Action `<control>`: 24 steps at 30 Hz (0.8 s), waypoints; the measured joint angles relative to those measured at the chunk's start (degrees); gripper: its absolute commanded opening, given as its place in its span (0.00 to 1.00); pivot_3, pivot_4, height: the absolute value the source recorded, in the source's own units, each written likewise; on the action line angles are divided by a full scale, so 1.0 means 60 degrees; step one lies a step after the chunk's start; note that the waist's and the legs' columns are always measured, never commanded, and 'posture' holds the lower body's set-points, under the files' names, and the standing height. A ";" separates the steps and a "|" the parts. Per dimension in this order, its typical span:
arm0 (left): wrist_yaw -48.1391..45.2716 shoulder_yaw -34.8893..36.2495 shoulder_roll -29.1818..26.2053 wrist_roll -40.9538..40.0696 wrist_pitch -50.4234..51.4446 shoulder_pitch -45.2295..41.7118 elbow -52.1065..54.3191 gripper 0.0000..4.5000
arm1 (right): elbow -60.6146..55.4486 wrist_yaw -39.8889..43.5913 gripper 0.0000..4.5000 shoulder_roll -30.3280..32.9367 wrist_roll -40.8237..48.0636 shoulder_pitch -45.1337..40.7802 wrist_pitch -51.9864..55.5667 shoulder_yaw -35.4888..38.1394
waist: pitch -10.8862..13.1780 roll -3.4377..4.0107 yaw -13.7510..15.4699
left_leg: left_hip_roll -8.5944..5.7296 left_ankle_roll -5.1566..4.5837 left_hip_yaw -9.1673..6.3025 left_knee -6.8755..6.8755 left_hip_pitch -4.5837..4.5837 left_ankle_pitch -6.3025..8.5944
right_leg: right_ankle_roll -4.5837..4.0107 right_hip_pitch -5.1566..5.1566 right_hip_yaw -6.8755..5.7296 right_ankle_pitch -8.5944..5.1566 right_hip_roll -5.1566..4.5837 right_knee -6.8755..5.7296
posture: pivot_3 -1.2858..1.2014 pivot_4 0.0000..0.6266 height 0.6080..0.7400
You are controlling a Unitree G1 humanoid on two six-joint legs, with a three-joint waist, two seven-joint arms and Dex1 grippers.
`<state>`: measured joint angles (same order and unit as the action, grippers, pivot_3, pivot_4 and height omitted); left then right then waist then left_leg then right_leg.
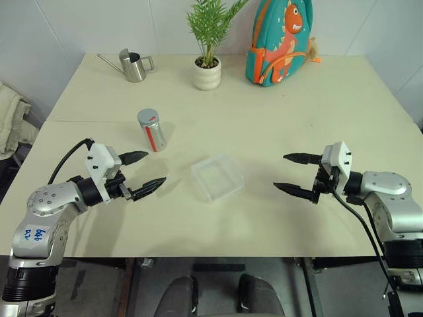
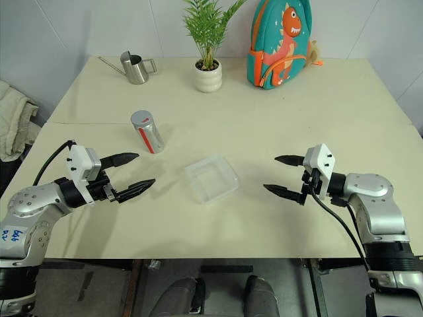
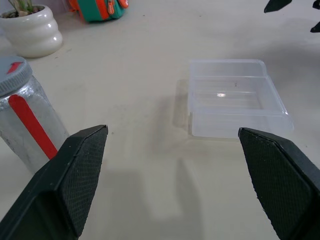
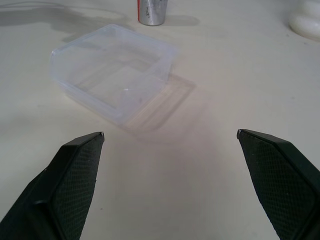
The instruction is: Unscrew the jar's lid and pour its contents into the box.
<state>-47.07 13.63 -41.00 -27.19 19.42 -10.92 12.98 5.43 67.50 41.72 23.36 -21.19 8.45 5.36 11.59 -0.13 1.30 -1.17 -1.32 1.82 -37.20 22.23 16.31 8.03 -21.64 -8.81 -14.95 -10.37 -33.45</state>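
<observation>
Right now your left gripper [image 1: 141,174] and right gripper [image 1: 291,174] both hover spread wide and empty over the near table [image 1: 277,112], with the clear box [image 1: 217,176] lying between them. The jar [image 1: 152,130] stands upright, lid [image 1: 147,116] on, just beyond the left gripper. Pinch it off-centre and it will likely topple or skid; with nothing bracing its body, twisting the lid may just spin the whole jar.
</observation>
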 measured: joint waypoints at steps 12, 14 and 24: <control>0.1999 0.0940 0.1069 0.0095 0.0414 0.1344 0.1639 0.99 | 0.0665 0.0332 1.00 -0.1059 0.0125 -0.1408 0.0128 -0.0488 | 0.0000 -0.0001 -0.0013 | 0.0014 -0.0008 0.0007 -0.0006 -0.0017 0.0029 | 0.0004 -0.0023 0.0073 0.0003 0.0013 -0.0001 | 0.52 0.24 1.00; 0.2919 0.0900 0.1772 0.0226 0.0597 0.1542 0.2163 0.99 | 0.0648 0.0359 1.00 -0.1377 0.0278 -0.1841 0.0250 -0.0527 | 0.0000 -0.0002 -0.0004 | 0.0015 -0.0008 0.0008 -0.0010 -0.0018 0.0030 | 0.0005 -0.0023 0.0079 0.0004 0.0014 -0.0005 | 0.52 0.24 1.00; 0.7791 -0.0334 0.5282 0.2416 0.1017 0.0336 0.2104 0.99 | 0.0048 -0.0083 1.00 -0.2953 0.0850 -0.3098 0.1193 -0.1113 | -0.0007 -0.0025 0.0048 | 0.0011 -0.0011 0.0021 -0.0033 0.0001 0.0035 | 0.0004 -0.0052 0.0096 0.0015 0.0016 -0.0024 | 0.52 0.24 1.00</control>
<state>-0.32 11.63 -9.31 -12.69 25.53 -8.90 25.60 5.72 67.01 24.00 28.46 -39.77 15.61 -1.32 11.55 -0.28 1.59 -1.10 -1.39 1.94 -37.39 22.24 16.52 8.06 -21.95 -8.24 -14.86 -10.27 -33.59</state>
